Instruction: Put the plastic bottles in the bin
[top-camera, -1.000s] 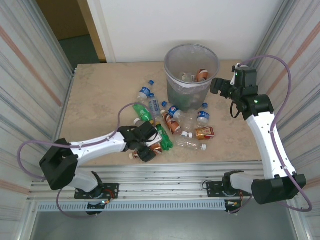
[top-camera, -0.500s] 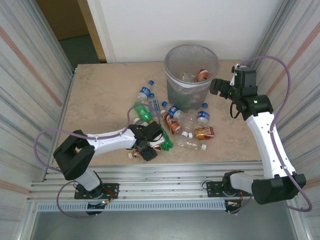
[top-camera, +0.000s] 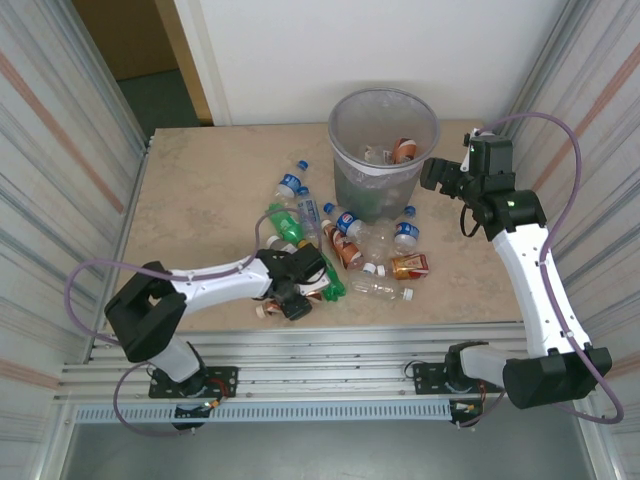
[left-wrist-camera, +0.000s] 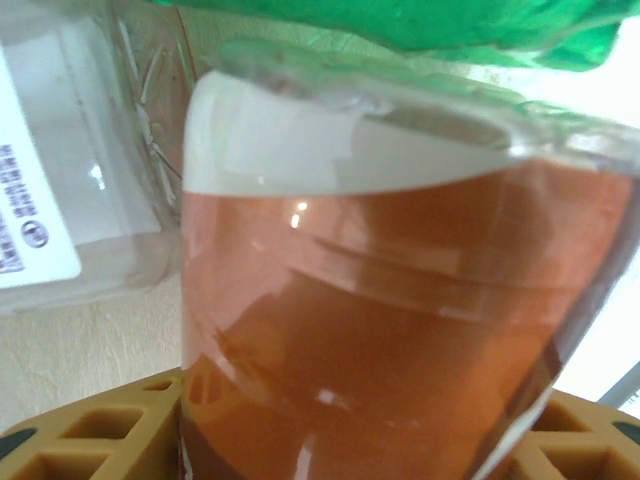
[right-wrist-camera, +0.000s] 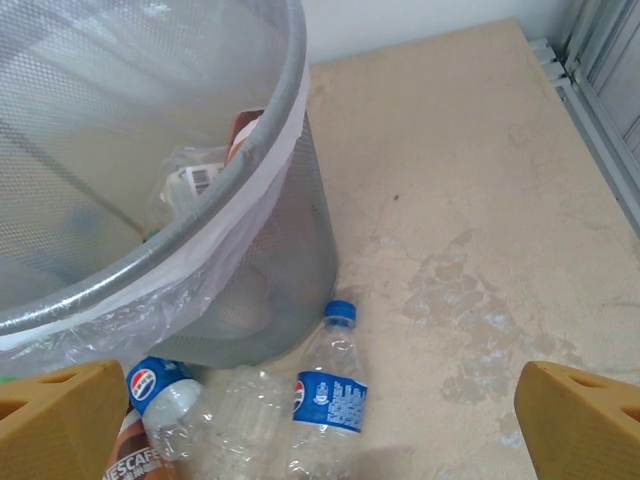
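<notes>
Found a few bottles (top-camera: 404, 150) already in the bin (top-camera: 372, 195), about a dozen left on the table (top-camera: 200, 190) just before it. Saw the left gripper (top-camera: 298, 293) clenched on a brown bottle (left-wrist-camera: 380, 330) well short of the bin, the right gripper (top-camera: 433, 172) gaping empty beside its rim. Could not count those deeper inside.
</notes>
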